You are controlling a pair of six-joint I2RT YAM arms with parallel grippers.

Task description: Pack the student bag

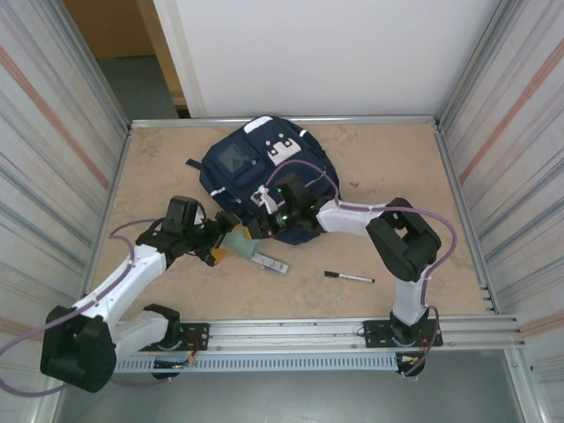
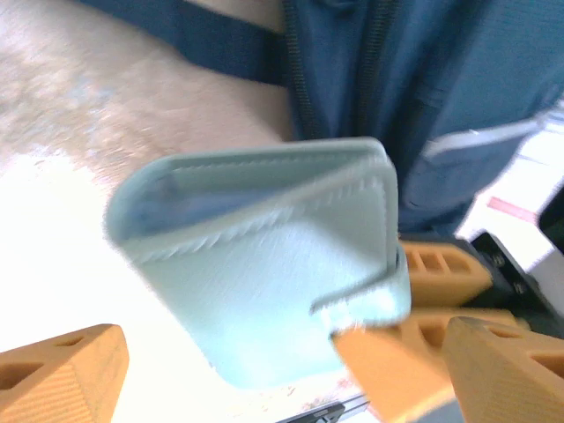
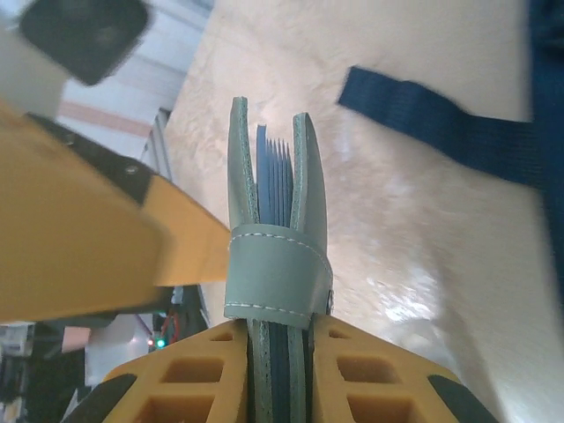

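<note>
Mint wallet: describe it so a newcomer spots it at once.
On the table, find the navy backpack; at its near-left edge the jaws of the right gripper hold the mint-green wallet. Its pale stitched cover with a strap closure sets it apart from the grey oblong item and black pen lying to its right.

The wallet [image 2: 264, 264] looks matt leather, student bag [image 1: 220, 181] cloth.
</note>
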